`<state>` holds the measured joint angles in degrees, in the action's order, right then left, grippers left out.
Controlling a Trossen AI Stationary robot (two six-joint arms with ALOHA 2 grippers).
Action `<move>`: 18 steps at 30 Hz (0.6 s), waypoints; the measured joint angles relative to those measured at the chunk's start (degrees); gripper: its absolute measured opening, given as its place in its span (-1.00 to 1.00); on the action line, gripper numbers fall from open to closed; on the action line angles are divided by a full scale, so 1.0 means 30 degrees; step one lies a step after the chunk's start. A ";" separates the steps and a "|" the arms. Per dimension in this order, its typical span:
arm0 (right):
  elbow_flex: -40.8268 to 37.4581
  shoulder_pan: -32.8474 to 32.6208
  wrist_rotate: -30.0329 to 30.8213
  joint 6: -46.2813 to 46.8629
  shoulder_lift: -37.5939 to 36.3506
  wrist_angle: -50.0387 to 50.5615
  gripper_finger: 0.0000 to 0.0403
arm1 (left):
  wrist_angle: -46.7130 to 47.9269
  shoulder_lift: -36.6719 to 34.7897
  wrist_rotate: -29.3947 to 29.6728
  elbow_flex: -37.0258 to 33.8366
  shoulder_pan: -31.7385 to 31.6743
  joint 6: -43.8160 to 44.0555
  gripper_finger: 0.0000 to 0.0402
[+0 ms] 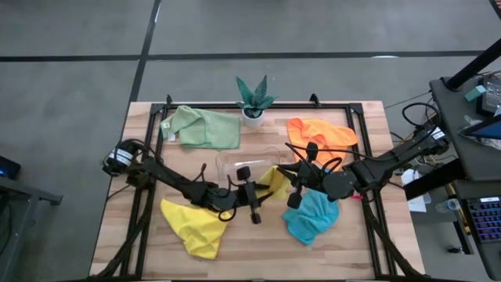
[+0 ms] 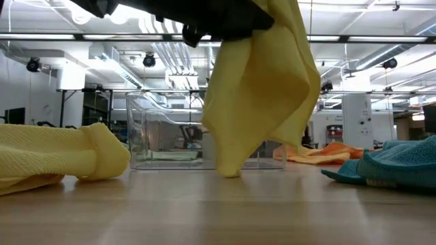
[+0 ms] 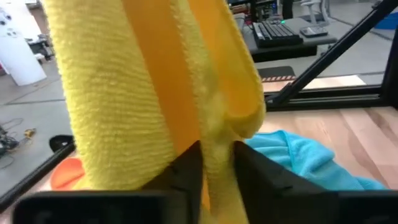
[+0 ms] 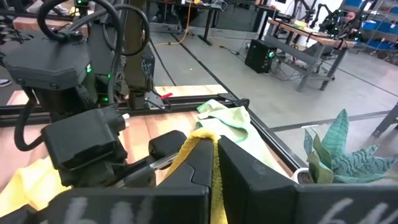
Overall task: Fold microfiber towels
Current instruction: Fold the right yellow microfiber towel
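Yellow terry cloth times two: one crumpled yellow towel (image 1: 196, 227) lies on the near left of the wooden bench (image 1: 368, 251), and a second yellow towel (image 1: 274, 182) hangs mid-bench, pinched from both sides. The left gripper (image 1: 252, 205) has its fingers clamped on a fold of it, and the right gripper (image 1: 295, 188) has its fingers shut on the opposite edge. One fuzzy teal towel (image 1: 313, 217) is bunched just right of that. Behind sits one clear plastic tray (image 1: 235, 163), boxy and see-through. Farthest back: one pale green towel (image 1: 203, 128), one spiky potted plant (image 1: 254, 100), one orange towel (image 1: 321, 131).
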<state>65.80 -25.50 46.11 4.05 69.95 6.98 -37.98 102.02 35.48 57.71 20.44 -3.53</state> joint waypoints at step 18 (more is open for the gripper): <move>0.0252 -0.0255 -1.0258 0.3285 -0.0396 0.2696 -0.96 | 0.3914 -0.5422 -0.2251 0.0189 0.3798 -0.1427 -1.00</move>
<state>66.56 -26.26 15.33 13.91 68.77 15.06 -26.24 85.75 28.72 58.28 31.83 -7.81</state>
